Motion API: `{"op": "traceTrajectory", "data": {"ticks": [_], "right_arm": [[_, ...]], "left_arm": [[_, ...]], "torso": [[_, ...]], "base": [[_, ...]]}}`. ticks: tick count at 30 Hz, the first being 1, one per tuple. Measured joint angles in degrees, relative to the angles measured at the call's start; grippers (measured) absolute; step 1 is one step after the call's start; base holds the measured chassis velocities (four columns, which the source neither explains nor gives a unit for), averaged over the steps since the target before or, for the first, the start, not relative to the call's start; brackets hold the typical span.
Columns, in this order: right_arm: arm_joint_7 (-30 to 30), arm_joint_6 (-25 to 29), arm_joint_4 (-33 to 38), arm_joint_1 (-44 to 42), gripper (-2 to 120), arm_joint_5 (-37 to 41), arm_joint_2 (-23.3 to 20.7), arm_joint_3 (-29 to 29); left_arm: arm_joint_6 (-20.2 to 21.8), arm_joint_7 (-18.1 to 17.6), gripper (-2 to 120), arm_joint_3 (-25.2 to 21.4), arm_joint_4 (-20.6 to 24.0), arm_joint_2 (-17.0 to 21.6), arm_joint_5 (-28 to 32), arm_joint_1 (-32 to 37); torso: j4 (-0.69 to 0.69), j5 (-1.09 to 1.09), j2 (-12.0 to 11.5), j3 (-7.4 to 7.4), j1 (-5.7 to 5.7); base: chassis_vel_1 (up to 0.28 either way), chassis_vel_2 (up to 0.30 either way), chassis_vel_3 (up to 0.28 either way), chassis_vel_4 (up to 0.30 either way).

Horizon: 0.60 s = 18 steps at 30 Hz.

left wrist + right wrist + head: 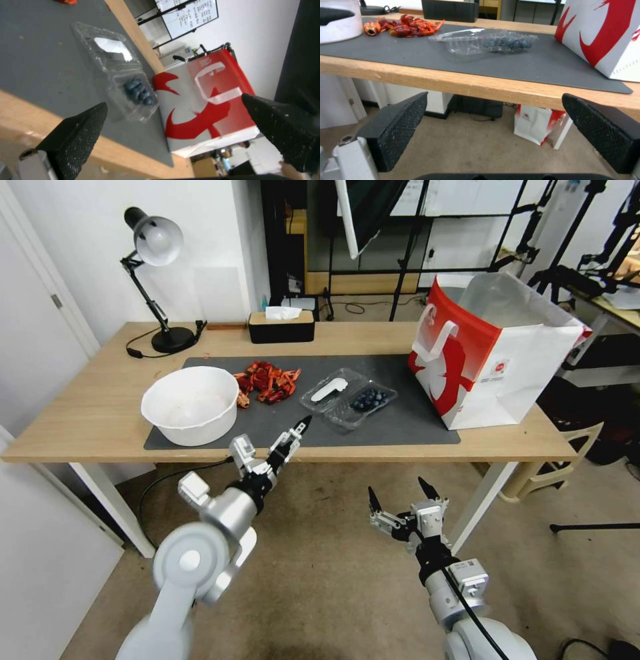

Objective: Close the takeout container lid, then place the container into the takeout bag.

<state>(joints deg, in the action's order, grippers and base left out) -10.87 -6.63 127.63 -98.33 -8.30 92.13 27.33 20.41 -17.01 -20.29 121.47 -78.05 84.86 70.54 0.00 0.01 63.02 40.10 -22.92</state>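
We see a wooden table [100, 413] carrying a grey mat [280, 430]. On the mat's left sits a round white bowl [191, 404], red crayfish [268, 381] just right of it. Far back, a black tissue box [281, 327], and a desk lamp [157, 253] far left.

Bright, even light; wide-angle distortion at edges.
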Motion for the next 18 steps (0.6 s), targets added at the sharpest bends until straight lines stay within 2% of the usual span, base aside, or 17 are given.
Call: {"op": "traceTrajectory", "data": {"ticks": [2, 10, 16, 18], "right_arm": [[0.00, 0.06, -0.32, 0.02, 100, -0.06, 0.00, 0.14], [0.15, 0.29, -0.55, -0.09, 100, -0.83, 0.00, 0.20], [0.20, 0.49, -0.54, -0.37, 100, -1.37, 0.00, 0.20], [0.22, 0.51, -0.54, -0.45, 100, -1.46, 0.00, 0.30]], "left_arm": [[-0.12, -1.58, 100, 0.79, -1.59, 0.06, 1.80, -2.99], [0.07, -4.04, 100, 3.81, -6.38, -0.12, 3.67, -10.96], [0.44, -4.98, 100, 5.63, -9.91, -0.10, 4.32, -15.31], [0.46, -5.37, 100, 6.69, -12.40, -0.16, 5.09, -17.70]], "torso": [[0.01, 0.00, 0.00, 0.00, 0.00], [0.00, -0.01, 0.00, 0.00, 0.00], [0.00, 0.00, 0.00, 0.00, 0.01], [0.00, 0.00, 0.00, 0.01, 0.01]], "base": [[0.000, 0.000, 0.000, 0.000], [0.000, 0.000, 0.000, 0.000], [0.000, 0.000, 0.000, 0.000], [0.000, 0.000, 0.000, 0.000]]}}
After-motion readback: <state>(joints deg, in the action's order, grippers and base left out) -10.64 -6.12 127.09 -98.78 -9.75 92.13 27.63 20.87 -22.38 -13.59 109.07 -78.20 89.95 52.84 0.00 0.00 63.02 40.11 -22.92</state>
